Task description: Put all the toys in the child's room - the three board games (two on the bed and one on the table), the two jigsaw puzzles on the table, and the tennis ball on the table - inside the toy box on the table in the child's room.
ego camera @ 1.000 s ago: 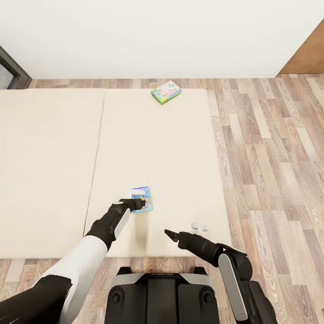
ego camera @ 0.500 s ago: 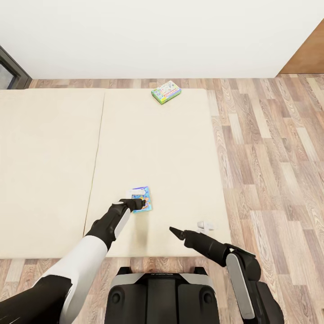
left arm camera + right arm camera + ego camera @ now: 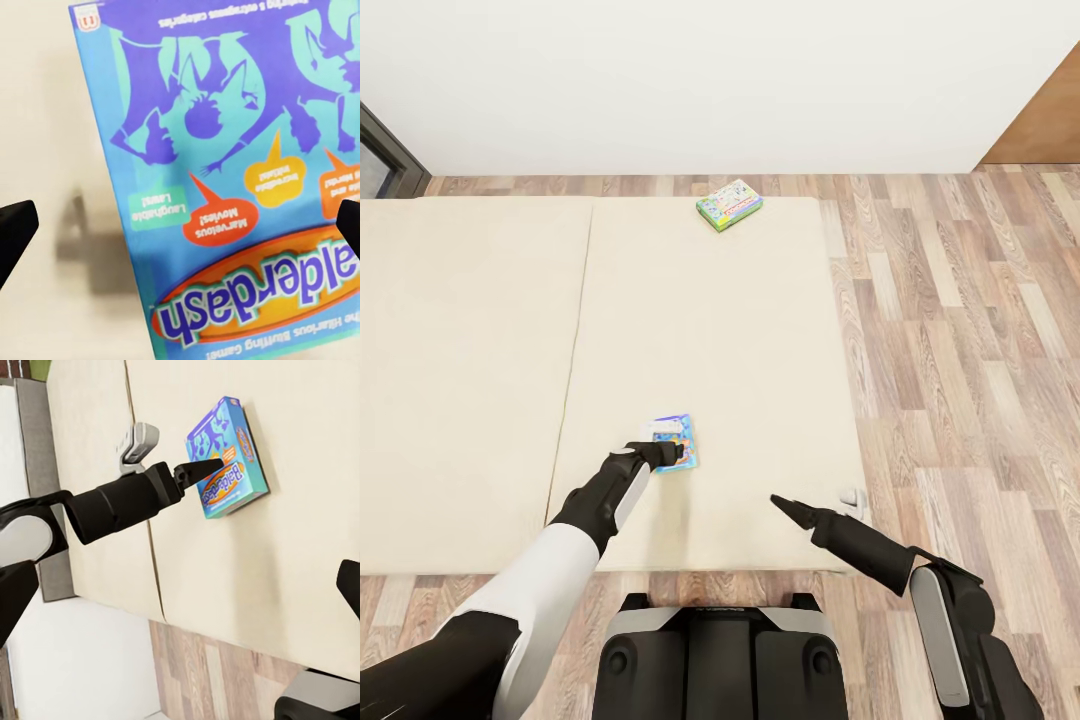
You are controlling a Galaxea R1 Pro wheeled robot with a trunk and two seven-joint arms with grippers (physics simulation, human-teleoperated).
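The bed (image 3: 710, 320) lies spread below me, its beige mattress in two halves. A blue-purple board game (image 3: 686, 446) rests flat near the bed's front edge. My left gripper (image 3: 663, 441) hovers right over it, open. The left wrist view has the printed cover (image 3: 225, 172) close up, with the dark fingertips (image 3: 15, 229) spread wide at either side. A green-edged board game (image 3: 730, 204) sits at the bed's far edge. My right gripper (image 3: 812, 497) is open and empty over the bed's front right corner. From its wrist view I see the blue game (image 3: 225, 457) and the left gripper (image 3: 176, 451).
Wood floor (image 3: 960, 350) runs along the bed's right side and behind it, up to a white wall. A dark frame (image 3: 380, 150) stands at the far left and a brown wooden panel (image 3: 1045, 120) at the far right. My base (image 3: 720, 650) is against the bed's front.
My right arm has swung to the right, from the middle of the bed's front toward its right corner. The left arm and both board games have stayed put.
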